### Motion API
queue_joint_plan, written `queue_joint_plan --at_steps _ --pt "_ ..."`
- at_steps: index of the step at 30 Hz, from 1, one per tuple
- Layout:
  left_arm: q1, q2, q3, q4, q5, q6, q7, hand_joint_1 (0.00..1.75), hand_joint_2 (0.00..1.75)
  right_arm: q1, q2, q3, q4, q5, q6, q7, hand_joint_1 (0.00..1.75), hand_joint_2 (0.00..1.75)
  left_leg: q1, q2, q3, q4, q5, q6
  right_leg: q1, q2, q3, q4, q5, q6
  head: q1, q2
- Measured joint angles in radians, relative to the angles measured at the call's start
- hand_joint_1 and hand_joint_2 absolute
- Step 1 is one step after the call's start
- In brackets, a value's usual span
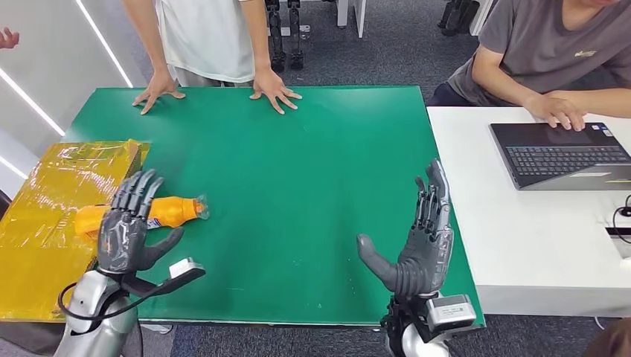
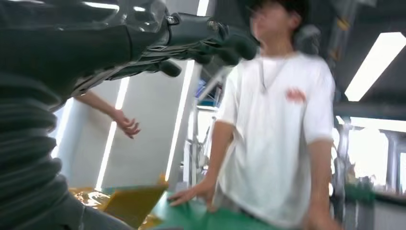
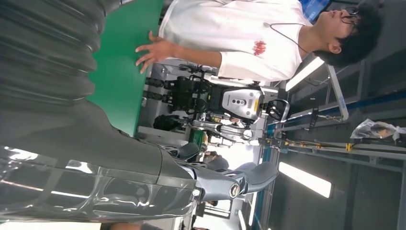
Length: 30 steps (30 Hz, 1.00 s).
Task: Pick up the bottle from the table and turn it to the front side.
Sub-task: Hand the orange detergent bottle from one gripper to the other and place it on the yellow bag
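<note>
Robotics lab: parked robot (image 3: 239, 103), laptop (image 1: 565, 152).

Left hand raised, person at the green table

The left hand (image 2: 143, 40) comes in large and dark — its grey ribbed cover up close, its fingers (image 2: 225, 40) stretched out straight with nothing in them, reaching toward the blurred head of a person (image 2: 275, 139). That person wears a white T-shirt with a small red mark on the chest and leans over the green table (image 2: 201, 218), one palm (image 2: 189, 194) flat on its surface. Beside that palm, at the table's edge, lies a box wrapped in shiny yellow tape. Beyond the box, another person's bare arm (image 2: 112, 112) hangs in front of a white wall — fingers loosely curled.
</note>
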Motion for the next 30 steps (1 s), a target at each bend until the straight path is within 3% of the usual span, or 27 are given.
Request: queue_joint_plan --at_steps 5,9,14,25,30 --pt "0.034 -0.055 0.012 -0.152 0.365 0.001 -0.004 0.00 1.75 0.011 -0.006 0.008 0.000 0.003 -0.004 0.000 0.00 1.75 0.000 -0.002 0.000 0.000 0.000 0.000 0.000 -0.003 0.001 0.000 0.000 0.000 0.000 0.000" --pt "0.033 -0.063 -0.007 -0.175 0.482 0.001 -0.005 0.00 1.75 0.014 -0.007 0.014 0.000 0.004 -0.004 0.000 0.00 1.75 0.000 -0.002 0.000 0.000 0.000 0.000 0.000 -0.003 0.001 0.000 0.000 0.000 0.000 0.000" --pt "0.016 -0.139 -0.194 -0.338 0.751 0.001 -0.011 0.00 1.75 0.022 -0.017 0.045 0.002 0.015 0.014 0.000 0.00 1.75 0.000 -0.001 0.000 0.000 0.000 0.000 0.000 -0.002 0.001 0.000 0.000 0.000 0.000 0.000" --pt "0.034 -0.229 -0.320 -0.509 0.992 -0.013 -0.012 0.00 1.75 0.024 -0.019 0.067 0.030 0.030 0.031 0.000 0.00 1.75 0.000 -0.001 0.000 0.000 0.000 0.001 0.000 -0.002 0.001 0.000 0.000 0.000 0.000 0.000" --pt "0.073 -0.266 -0.326 -0.535 1.076 -0.127 -0.012 0.00 1.75 0.018 -0.019 0.072 0.040 0.035 0.020 0.000 0.00 1.75 0.000 -0.001 0.000 0.000 0.000 0.001 0.000 -0.002 0.001 0.000 0.000 0.000 0.000 0.000"
